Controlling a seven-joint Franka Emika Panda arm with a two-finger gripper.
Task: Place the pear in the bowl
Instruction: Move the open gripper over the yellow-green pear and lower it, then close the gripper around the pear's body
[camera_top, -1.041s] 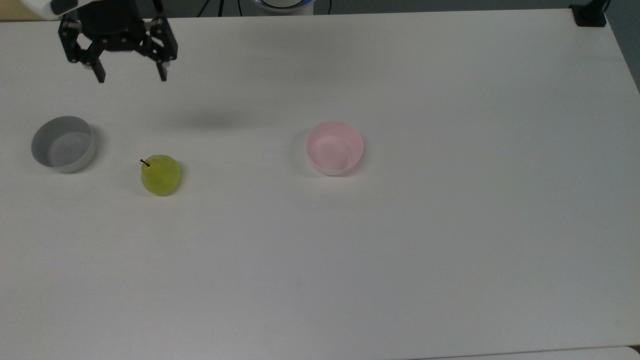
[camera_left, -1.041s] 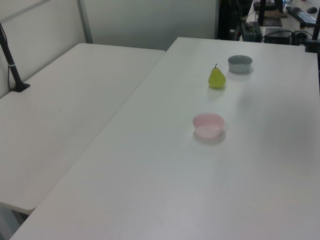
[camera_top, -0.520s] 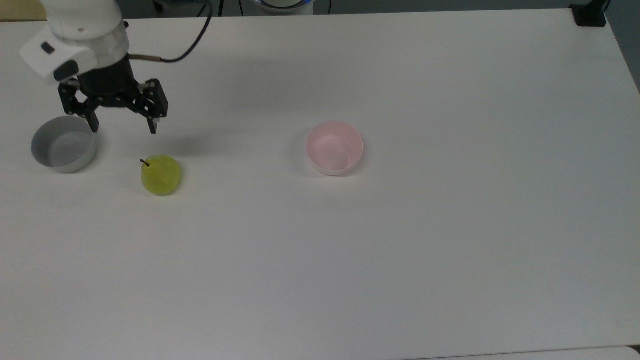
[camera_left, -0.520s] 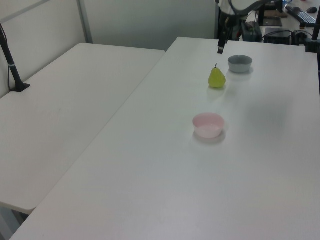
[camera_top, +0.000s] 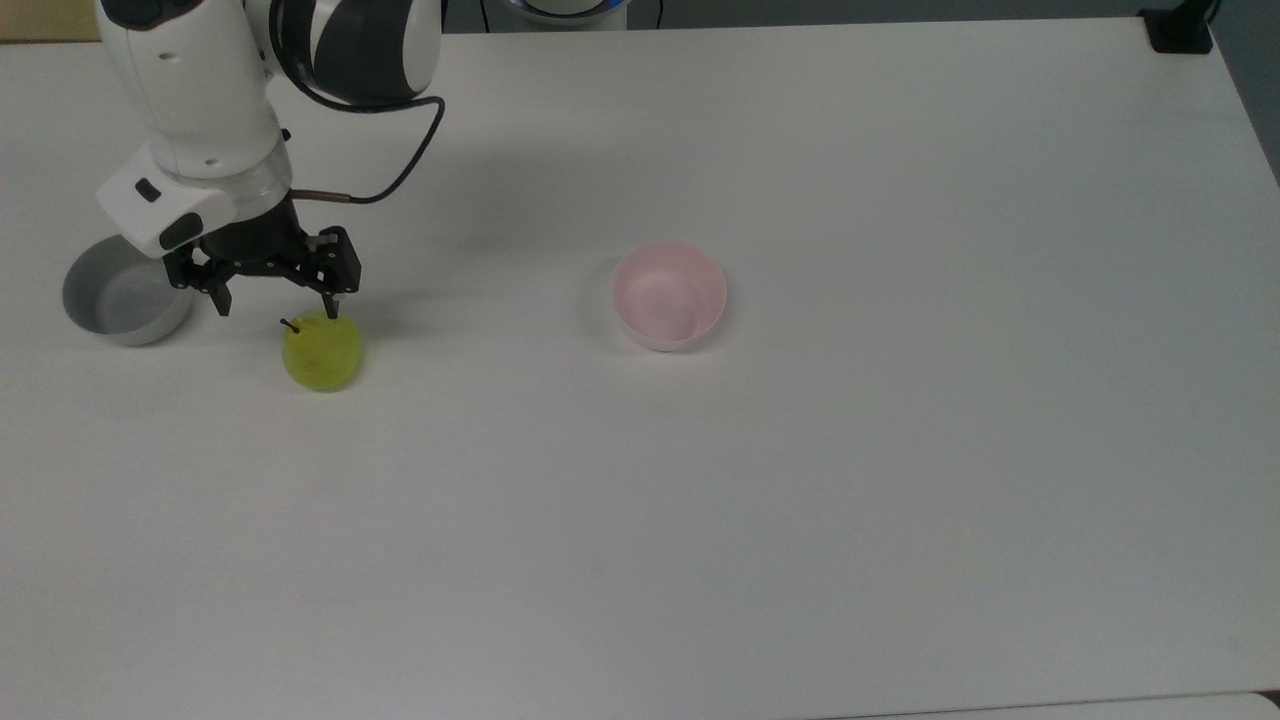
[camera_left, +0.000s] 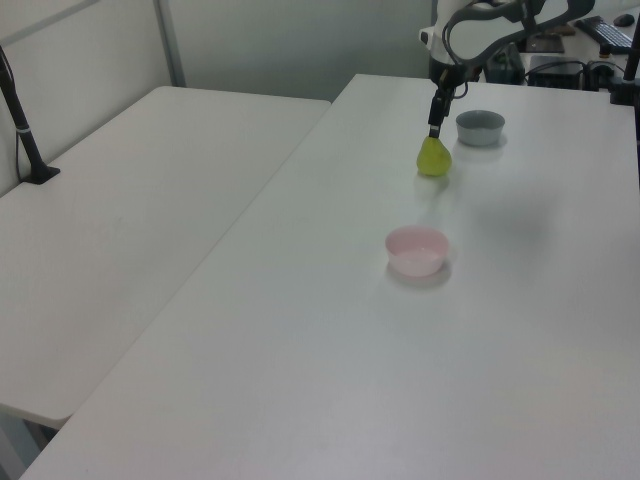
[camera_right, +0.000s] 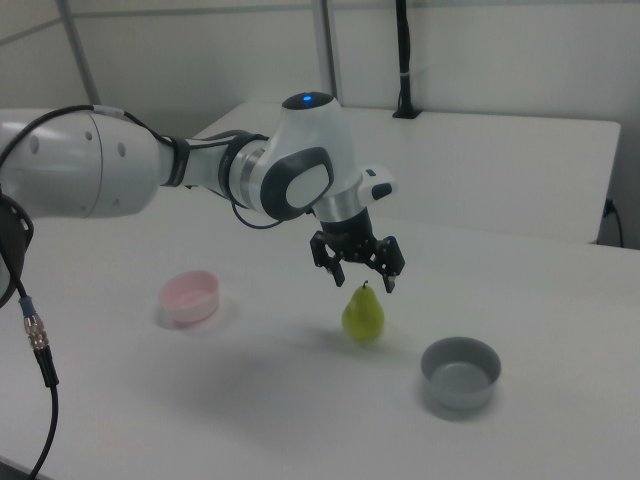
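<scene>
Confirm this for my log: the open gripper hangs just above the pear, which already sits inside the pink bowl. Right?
Not quite. The pear stands on the bare table, between the pink bowl and the grey bowl, as the right view shows. The open gripper does hang just above it.

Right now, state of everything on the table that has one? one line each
gripper: open, hovering just above the pear, holding nothing
pear: upright on the table, stem up, not grasped
pink bowl: upright, empty
grey bowl: upright, empty, partly covered by the arm in the top view
</scene>
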